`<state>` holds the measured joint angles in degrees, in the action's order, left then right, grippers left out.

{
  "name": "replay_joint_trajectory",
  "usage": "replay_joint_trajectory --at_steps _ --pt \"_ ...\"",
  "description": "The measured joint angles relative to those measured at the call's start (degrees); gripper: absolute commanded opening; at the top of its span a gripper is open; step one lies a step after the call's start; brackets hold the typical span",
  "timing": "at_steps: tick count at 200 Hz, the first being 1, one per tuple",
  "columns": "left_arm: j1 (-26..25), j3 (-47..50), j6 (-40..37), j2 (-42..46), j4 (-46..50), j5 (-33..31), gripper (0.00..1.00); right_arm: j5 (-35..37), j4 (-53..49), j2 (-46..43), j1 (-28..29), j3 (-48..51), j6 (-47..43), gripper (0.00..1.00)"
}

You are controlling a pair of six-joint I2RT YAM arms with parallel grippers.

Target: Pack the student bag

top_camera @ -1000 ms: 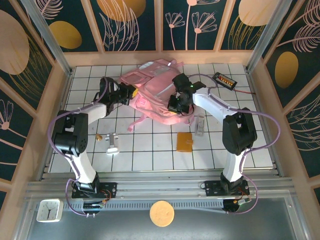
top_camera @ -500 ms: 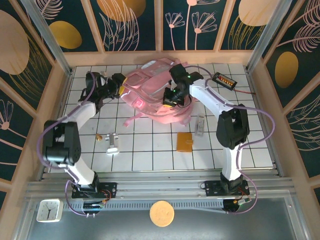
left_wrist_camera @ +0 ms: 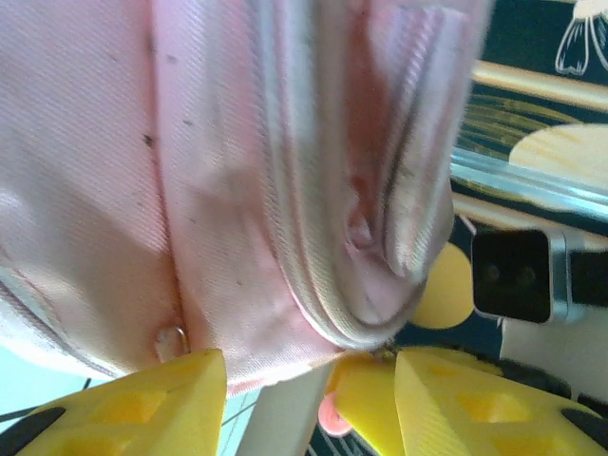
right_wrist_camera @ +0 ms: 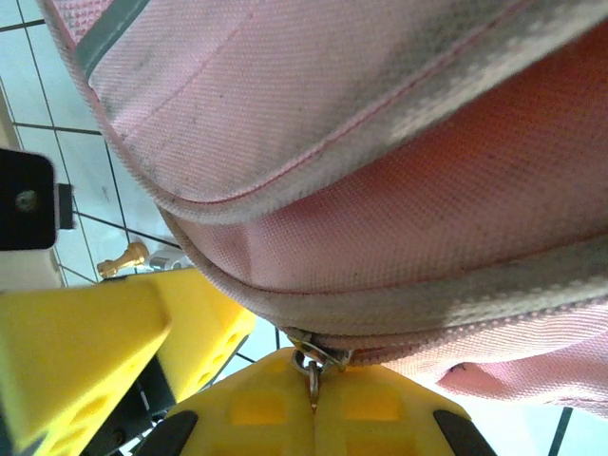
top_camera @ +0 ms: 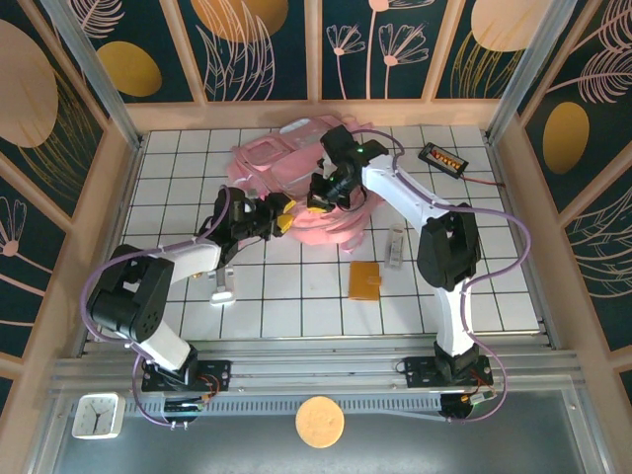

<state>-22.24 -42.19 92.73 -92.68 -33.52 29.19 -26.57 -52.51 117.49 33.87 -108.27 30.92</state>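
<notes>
I have the student bag (top_camera: 269, 160) lying on the bench (top_camera: 296, 318) toward 12 o'clock of its middle, slumped and crumpled, and I judge the job to be in its opening stage, with nothing that I can see packed yet. My right tool (right_wrist_camera: 313, 410) reaches in from the bag's 3 o'clock side with its fingers pressed together on the metal zip pull (right_wrist_camera: 309, 364); the zip line runs across just above it, and I cannot tell how far along it is undone. My left tool (top_camera: 279, 221) sits at the bag's 6 o'clock edge with its yellow fingers (left_wrist_camera: 123, 408) spread; a fold of pink fabric hangs just above the gap between them, and I do not see them clamped on it. The loose things lie out on the tiles: a tan wallet (top_camera: 364, 279) and a slim grey piece (top_camera: 395, 247) toward 5 o'clock of the bag, a small silver object (top_camera: 222, 286) and a small brass piece (top_camera: 196, 269) toward 7 o'clock, and a black device (top_camera: 441, 158) off at 3 o'clock. Which of these are meant for the bag I can only guess, so what is left, as I read it, is to get the mouth open, hold it open, load the items and zip it closed
</notes>
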Motion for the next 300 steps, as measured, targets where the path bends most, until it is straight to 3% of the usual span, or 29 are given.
replay_joint_trajectory --at_steps 71,79,101,160,220,264,281,296,300 --pt "0.28 -1.57 5.81 -5.18 -6.29 -1.79 0.38 -0.13 1.16 0.0 0.66 0.42 0.09 0.0" --pt "0.28 -1.75 6.16 -5.97 -6.78 -1.77 0.32 -0.11 1.33 0.0 0.83 0.42 0.15 0.0" --pt "0.26 -1.73 7.89 -7.34 -7.8 -1.79 0.0 -0.07 1.53 0.0 1.2 0.42 0.57 0.0" --pt "2.82 -0.61 5.97 -7.28 -8.17 1.99 0.0 -0.68 2.19 -0.35 0.28 4.28 -2.97 0.0" --pt "13.62 0.63 -8.11 -3.3 2.78 14.73 0.0 -7.96 3.17 -0.33 -6.32 7.63 -14.16 0.0" --pt "23.17 -4.13 -18.14 -4.28 13.68 18.16 0.0 -5.95 0.42 1.68 -9.75 3.32 -17.51 0.0" --pt "24.28 -8.55 -20.92 -5.09 17.51 17.86 0.33 -5.77 -0.22 2.73 -9.68 2.49 -17.55 0.0" --pt "24.52 -10.82 -22.43 -4.79 18.95 16.65 0.41 -5.97 -0.48 2.93 -8.22 2.47 -17.53 0.0" --pt "24.57 -10.91 -22.77 -4.52 18.95 16.48 0.43 -6.12 -0.46 2.93 -7.67 2.47 -17.53 0.04"
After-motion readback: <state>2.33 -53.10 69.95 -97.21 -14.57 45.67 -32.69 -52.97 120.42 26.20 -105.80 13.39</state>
